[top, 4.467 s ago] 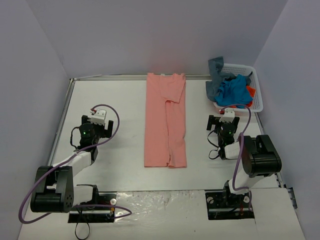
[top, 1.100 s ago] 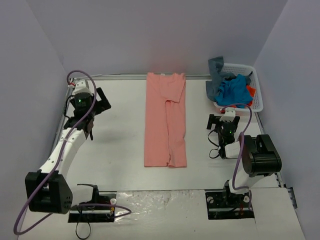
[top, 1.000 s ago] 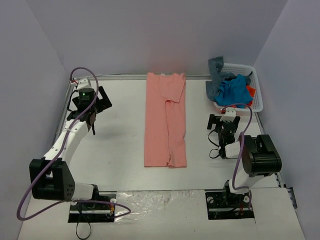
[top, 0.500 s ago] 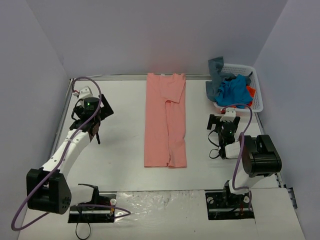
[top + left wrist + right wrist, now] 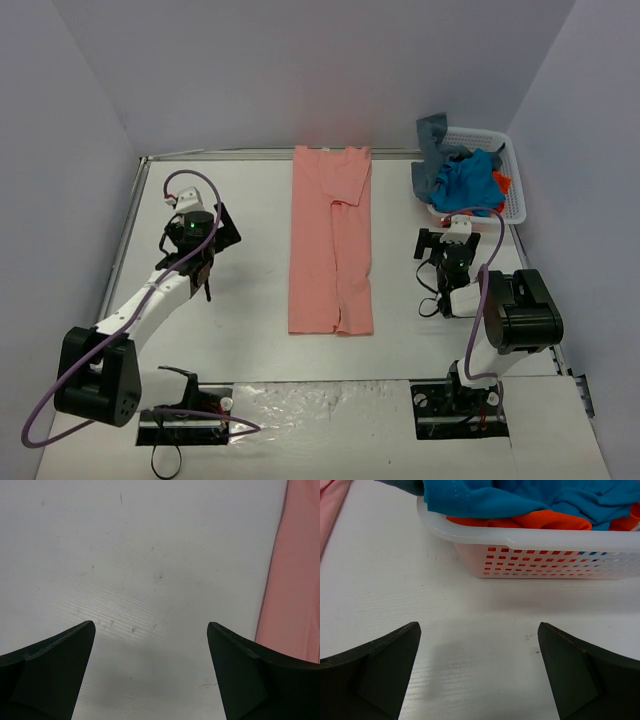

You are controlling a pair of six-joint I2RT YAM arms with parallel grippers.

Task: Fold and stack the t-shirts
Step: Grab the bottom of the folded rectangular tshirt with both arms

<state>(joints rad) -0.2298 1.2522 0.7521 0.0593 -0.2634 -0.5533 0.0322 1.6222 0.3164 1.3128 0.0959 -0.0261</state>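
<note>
Left of the salmon-pink t-shirt (image 5: 330, 240), left arm (image 5: 150, 295) outstretched, fingers (image 5: 45, 675) spread

A robotics lab: plain lilac walls (image 5: 300, 70) enclose a white table (image 5: 240, 320) carrying two bolted-down arms (image 5: 150, 295).

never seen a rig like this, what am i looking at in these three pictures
A left arm and a right arm are bolted at a white table's near edge. The wide picture looks down from above and behind them; each close-up comes from a wrist camera, and the dark wedges at its bottom are that arm's own jaws. A salmon-pink t-shirt lies folded into a long strip mid-table. A white basket at the far right holds a blue shirt, a grey shirt and an orange-red shirt. Both pairs of jaws are open, holding nothing.
</note>
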